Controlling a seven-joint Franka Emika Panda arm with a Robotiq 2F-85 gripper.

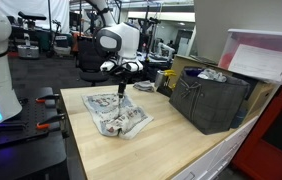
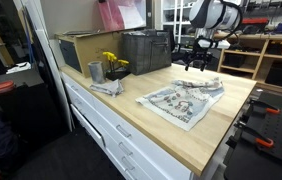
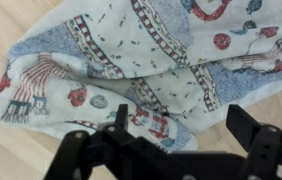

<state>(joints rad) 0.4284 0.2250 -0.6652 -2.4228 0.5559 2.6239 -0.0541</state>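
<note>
On the light wooden tabletop [image 1: 186,148], the crumpled white cloth with blue, red and grey patchwork print [image 1: 116,113] lies loosely folded near the middle. I have the black two-finger gripper [image 1: 122,90] hanging right over the cloth's far edge, its jaws spread wide and holding nothing. The tips do not touch the fabric. In the wrist view the cloth [image 3: 151,60] fills the picture under the gripper [image 3: 181,130]. Well apart stands a dark grey fabric tote bag [image 1: 209,100]. In an exterior view, a small metal cup [image 2: 96,72] and something yellow and black sit beside it.
</note>
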